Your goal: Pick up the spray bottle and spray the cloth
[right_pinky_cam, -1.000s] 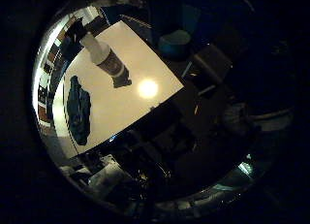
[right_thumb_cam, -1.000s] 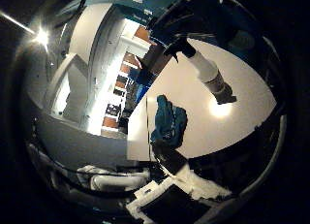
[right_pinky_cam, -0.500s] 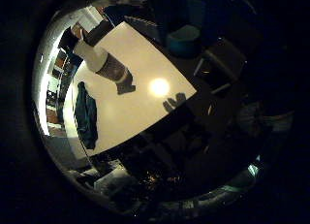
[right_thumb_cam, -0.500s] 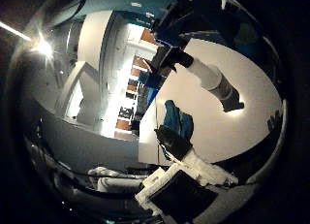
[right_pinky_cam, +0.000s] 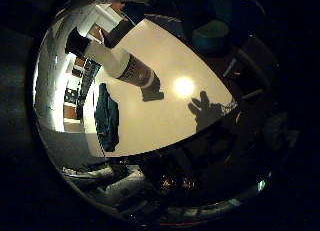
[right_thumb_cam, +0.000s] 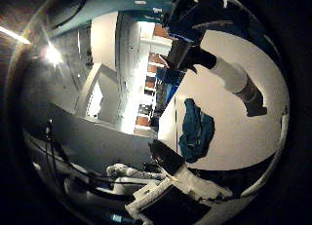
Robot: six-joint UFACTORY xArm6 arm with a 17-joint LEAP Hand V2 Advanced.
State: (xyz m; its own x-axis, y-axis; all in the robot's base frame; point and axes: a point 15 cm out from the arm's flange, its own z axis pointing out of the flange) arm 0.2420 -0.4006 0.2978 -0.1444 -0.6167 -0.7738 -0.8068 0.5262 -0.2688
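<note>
A white spray bottle [right_pinky_cam: 120,66] with a dark band low on its body and a black trigger head stands upright on the white table [right_pinky_cam: 160,126]. A crumpled dark blue cloth [right_pinky_cam: 107,116] lies on the same table, a short way from the bottle's base. My right hand [right_thumb_cam: 180,178] is above the table and apart from both; one white finger with a black tip reaches into the thumb side view. It holds nothing. The hand's shadow [right_pinky_cam: 206,110] on the table shows spread fingers.
A bright lamp reflection [right_pinky_cam: 183,86] sits on the tabletop between the bottle and the hand's shadow. A round teal seat [right_pinky_cam: 210,36] stands past the table's far edge. Shelves and a lit room [right_thumb_cam: 146,88] lie beyond the cloth's side of the table.
The whole view has shifted: bottle and cloth now look larger and nearer. The hand's shadow has come further onto the table. Bottle and cloth have not moved on the table.
</note>
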